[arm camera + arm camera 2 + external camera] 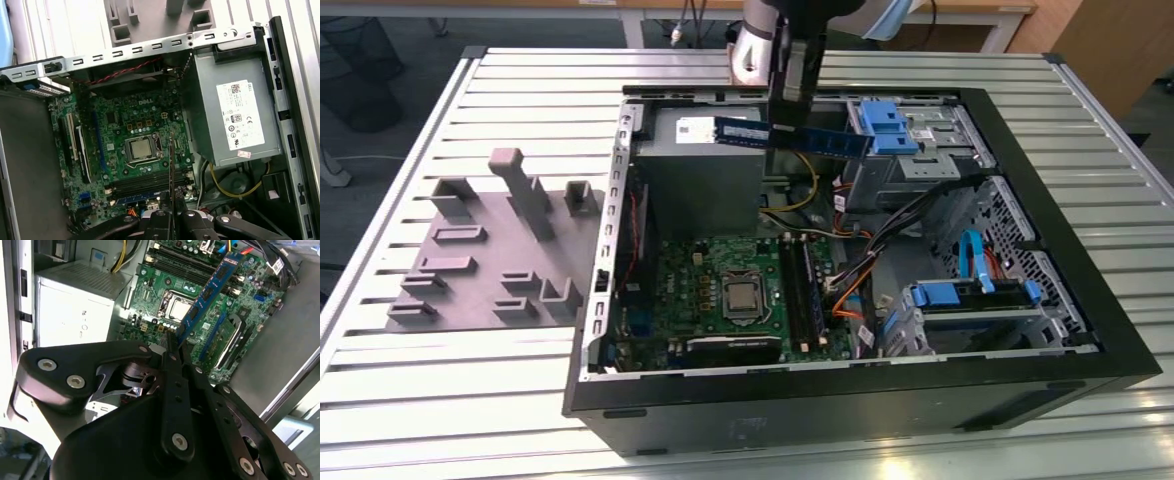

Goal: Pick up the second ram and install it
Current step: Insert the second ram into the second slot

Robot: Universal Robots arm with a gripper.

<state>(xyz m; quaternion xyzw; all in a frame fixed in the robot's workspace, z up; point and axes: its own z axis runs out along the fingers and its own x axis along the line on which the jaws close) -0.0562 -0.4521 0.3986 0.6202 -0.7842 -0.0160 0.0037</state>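
The second ram (pixel 798 137), a long blue stick with a pale label, hangs level above the memory slots inside the open computer case. My gripper (pixel 787 118) is shut on its middle from above. In the second wrist view the ram (pixel 207 295) reaches out from my gripper (pixel 172 345) over the green motherboard (pixel 165 285). In the first wrist view the ram (pixel 171 165) shows edge-on as a thin line above my gripper (pixel 171 214), over the memory slots (pixel 145 182).
The black case (pixel 1067 250) stands open on a slatted metal table (pixel 520 90). A grey fixture with upright pegs (pixel 494 250) lies to the case's left in the exterior view. Blue drive brackets (pixel 887 125), loose cables (pixel 854 280) and the processor socket (pixel 744 296) are inside.
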